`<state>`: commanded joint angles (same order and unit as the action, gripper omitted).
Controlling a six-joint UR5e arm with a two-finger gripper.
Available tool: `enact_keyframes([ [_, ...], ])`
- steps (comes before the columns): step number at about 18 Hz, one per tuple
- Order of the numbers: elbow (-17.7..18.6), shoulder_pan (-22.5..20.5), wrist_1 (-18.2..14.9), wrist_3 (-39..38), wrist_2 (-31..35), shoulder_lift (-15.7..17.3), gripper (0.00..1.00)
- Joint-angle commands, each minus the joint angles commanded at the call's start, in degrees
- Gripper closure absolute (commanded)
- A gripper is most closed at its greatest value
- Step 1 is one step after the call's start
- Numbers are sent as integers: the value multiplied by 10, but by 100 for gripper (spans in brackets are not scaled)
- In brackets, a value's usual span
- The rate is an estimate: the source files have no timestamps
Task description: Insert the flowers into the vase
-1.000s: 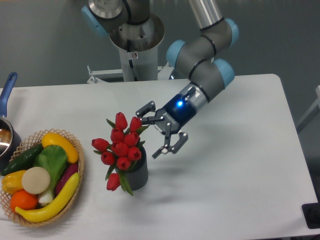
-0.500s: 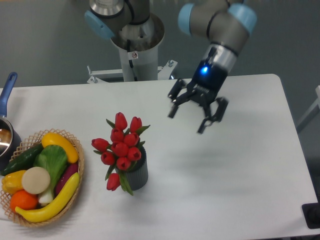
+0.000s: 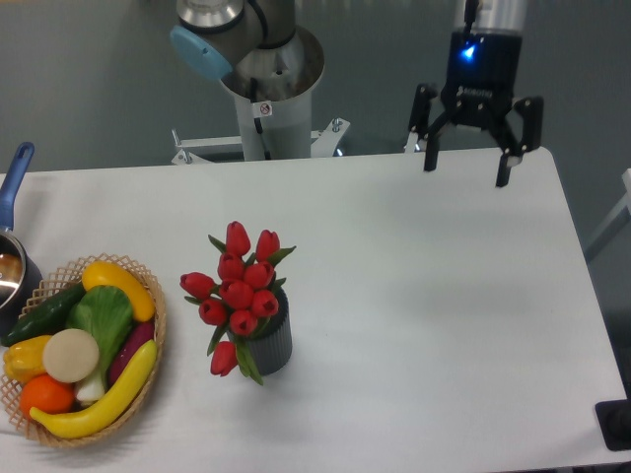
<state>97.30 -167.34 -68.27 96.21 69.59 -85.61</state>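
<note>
The flowers, a bunch of red tulip buds with green leaves, stand in the vase, a small dark grey ribbed cylinder left of the table's middle. One bud hangs down the vase's left side. My gripper is open and empty. It points down at a slant above the table's far edge at the right, well away from the vase.
A wicker basket with toy fruit and vegetables sits at the front left. A pot with a blue handle stands at the left edge. The robot's base column rises behind the table.
My open gripper has drawn back from beside the flowers, rising and moving to the far right edge. The flowers and vase have stayed still.
</note>
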Motion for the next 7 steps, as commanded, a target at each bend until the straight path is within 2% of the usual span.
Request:
enact_keyframes([
  [3,-5,-7,-41,80,40,10,0],
  [7,14,-32,-64,143,46,30,0],
])
